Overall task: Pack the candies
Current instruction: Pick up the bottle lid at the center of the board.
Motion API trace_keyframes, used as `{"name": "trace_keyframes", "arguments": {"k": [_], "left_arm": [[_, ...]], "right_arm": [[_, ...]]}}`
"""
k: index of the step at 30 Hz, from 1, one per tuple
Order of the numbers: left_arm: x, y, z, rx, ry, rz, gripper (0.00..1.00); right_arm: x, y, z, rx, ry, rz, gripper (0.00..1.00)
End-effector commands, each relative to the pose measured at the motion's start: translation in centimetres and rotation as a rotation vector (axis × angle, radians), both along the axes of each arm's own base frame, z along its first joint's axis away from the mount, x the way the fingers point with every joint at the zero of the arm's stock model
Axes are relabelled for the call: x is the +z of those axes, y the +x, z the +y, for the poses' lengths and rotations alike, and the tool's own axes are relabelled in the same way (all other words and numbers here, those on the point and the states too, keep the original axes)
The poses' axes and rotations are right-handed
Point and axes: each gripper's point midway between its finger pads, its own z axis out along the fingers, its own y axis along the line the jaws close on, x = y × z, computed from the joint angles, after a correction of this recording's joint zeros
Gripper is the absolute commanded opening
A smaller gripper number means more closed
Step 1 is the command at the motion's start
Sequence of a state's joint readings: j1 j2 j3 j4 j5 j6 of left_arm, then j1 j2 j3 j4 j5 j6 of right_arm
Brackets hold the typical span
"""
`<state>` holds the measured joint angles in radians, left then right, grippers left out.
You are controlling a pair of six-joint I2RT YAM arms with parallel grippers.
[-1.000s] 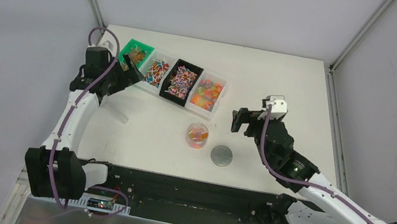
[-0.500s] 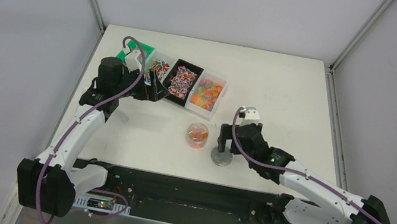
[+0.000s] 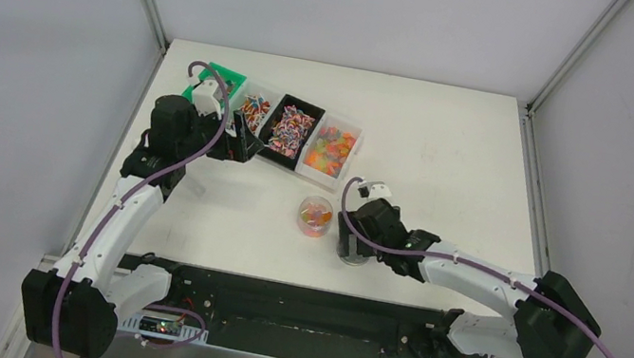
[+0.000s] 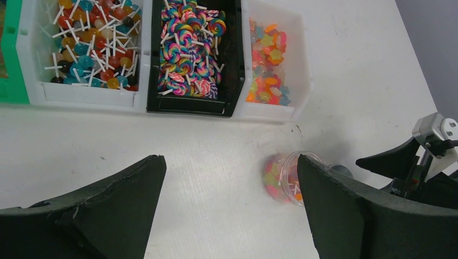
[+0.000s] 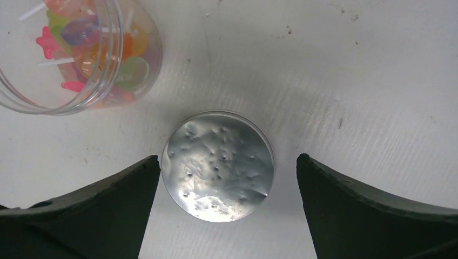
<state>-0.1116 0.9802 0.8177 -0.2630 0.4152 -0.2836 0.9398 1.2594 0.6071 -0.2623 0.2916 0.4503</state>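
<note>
Candies fill a row of bins: ball lollipops in a white bin [image 4: 89,48], swirl lollipops in a black bin [image 4: 192,54], star gummies in another white bin [image 4: 267,65]. A clear jar [image 3: 315,216] holding some candies [image 5: 81,54] stands in front of the bins. My left gripper [image 4: 229,159] hangs open above the bare table just in front of the bins, nothing between its fingers. Directly over the silver lid disc [image 5: 219,167] beside the jar, my right gripper [image 5: 227,158] is open, a finger on either side of the disc, apart from it.
A green bin [image 3: 218,82] ends the row on the left. The bins [image 3: 301,133] sit at the table's back left. The right arm [image 3: 471,276] stretches low across the front right. The table's right edge [image 3: 530,174] meets the enclosure wall.
The right arm swung down and left from mid-table until its gripper came over the lid. The left gripper moved right from the green bin to in front of the lollipop bins.
</note>
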Motion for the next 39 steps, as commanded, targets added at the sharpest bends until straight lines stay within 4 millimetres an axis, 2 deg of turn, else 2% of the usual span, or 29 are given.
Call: {"name": "trace_keyframes", "arguments": {"k": [1,6,12,22,34,39], "left_arm": [[0.8,0.4,0.5,0.016,0.031,-0.059,0.95],[0.7,0.6,0.6,0.022,0.033,-0.055,0.94],[0.7,0.4,0.6,0.020,0.038,-0.052,0.94],[0.9,0.4,0.7,0.019,0.046,-0.064,0.94],[0.9,0.4,1.0,0.032,0.051,-0.070,0.92],[1.2,0.3,1.3,0.048,0.058,-0.082,0.91]], "right_arm": [[0.6,0.5,1.3,0.016,0.058,-0.021,1.00],[0.1,0.0,2.1,0.062,0.074,0.005,0.99],[-1.0,0.1,1.1,0.039,-0.011,0.021,1.00],[-2.2,-0.5,1.3,0.067,-0.059,0.053,0.98],[-0.5,-0.2,1.6,0.075,-0.060,0.034,0.84],[0.8,-0.1,1.8,0.080,-0.050,0.022,0.84]]}}
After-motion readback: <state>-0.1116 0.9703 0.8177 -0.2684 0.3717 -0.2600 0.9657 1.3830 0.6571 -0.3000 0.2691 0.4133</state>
